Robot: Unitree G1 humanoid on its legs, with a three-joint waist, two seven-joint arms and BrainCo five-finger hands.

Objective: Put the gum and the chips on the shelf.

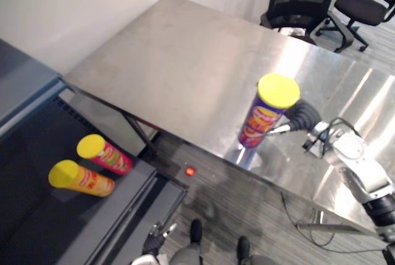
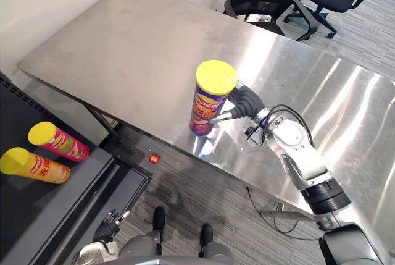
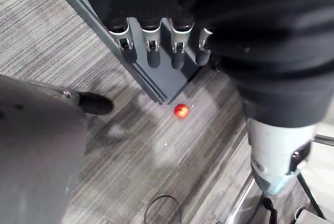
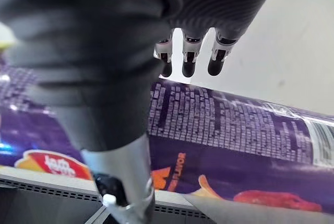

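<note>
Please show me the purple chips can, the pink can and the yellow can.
purple chips can [image 2: 205, 112]: right eye view, its side wall.
pink can [image 2: 66, 146]: right eye view, its body.
yellow can [image 2: 44, 169]: right eye view, its body.

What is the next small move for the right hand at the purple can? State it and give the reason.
Probably curl the right hand round the purple can and grip it. The can stands upright near the table's front edge, and the hand's fingers reach straight across its side, not yet curled. A pink can and an orange can already lie on the shelf.
</note>
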